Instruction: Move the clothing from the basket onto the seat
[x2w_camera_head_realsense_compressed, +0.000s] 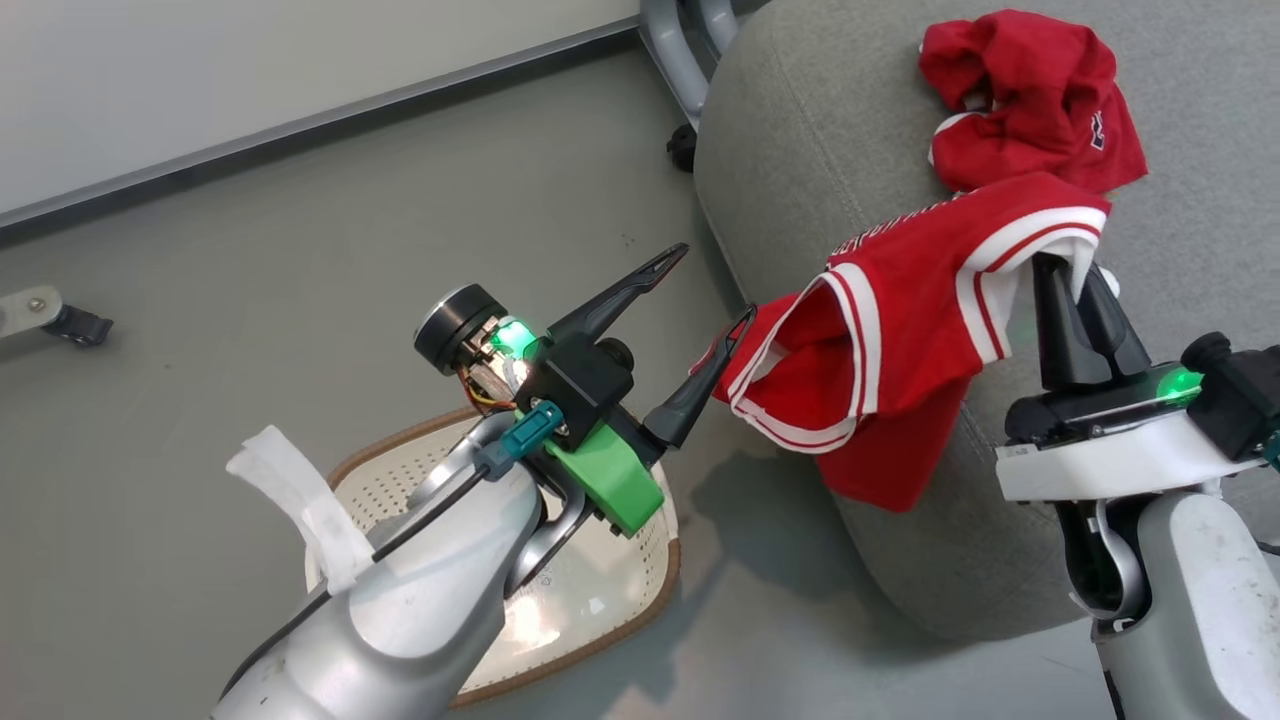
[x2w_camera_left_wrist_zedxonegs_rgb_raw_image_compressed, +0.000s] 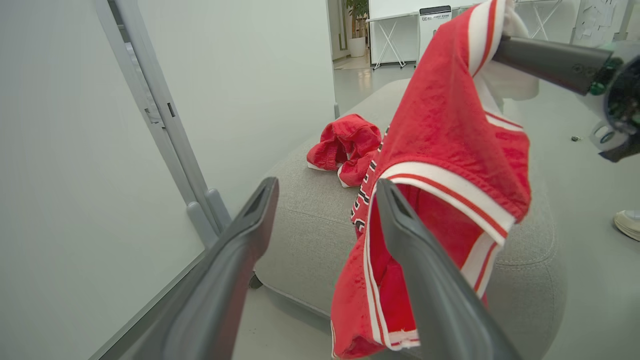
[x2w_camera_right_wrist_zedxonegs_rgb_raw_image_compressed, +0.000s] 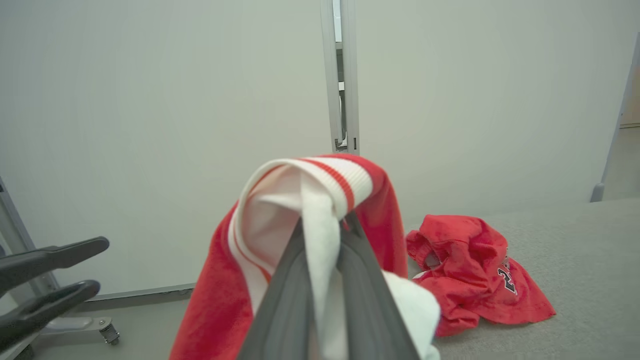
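The pale grey floor (x2w_camera_head_realsense_compressed: 300, 250) runs up to a white partition wall (x2w_camera_head_realsense_compressed: 200, 80), and on it stands the seat (x2w_camera_head_realsense_compressed: 800, 130), a large light-grey cushion with a rounded edge. Nearer the robot, the basket (x2w_camera_head_realsense_compressed: 610, 580) sits on the floor just beside the seat, partly under the left forearm, its perforated white inside and brown rim showing. The basketball jersey (x2w_camera_head_realsense_compressed: 900, 330) hangs from the right gripper at the seat's rounded edge: its lettered upper part is in the air above the cushion top, one white-striped trim is lifted off the seat, and the rest droops down the seat's side above the floor. The other red piece (x2w_camera_head_realsense_compressed: 1030, 90) lies crumpled on top of the seat, just behind the jersey; whether the two touch cannot be told. The right gripper (x2w_camera_head_realsense_compressed: 1072, 290) points up at the seat's edge, its two dark fingers pressed together on the jersey's striped trim, with white lining bunched between them. The left gripper (x2w_camera_head_realsense_compressed: 718, 280) hovers above the basket with its fingers spread wide and nothing between them; its lower fingertip sits right at the jersey's hanging hem, though contact cannot be judged.
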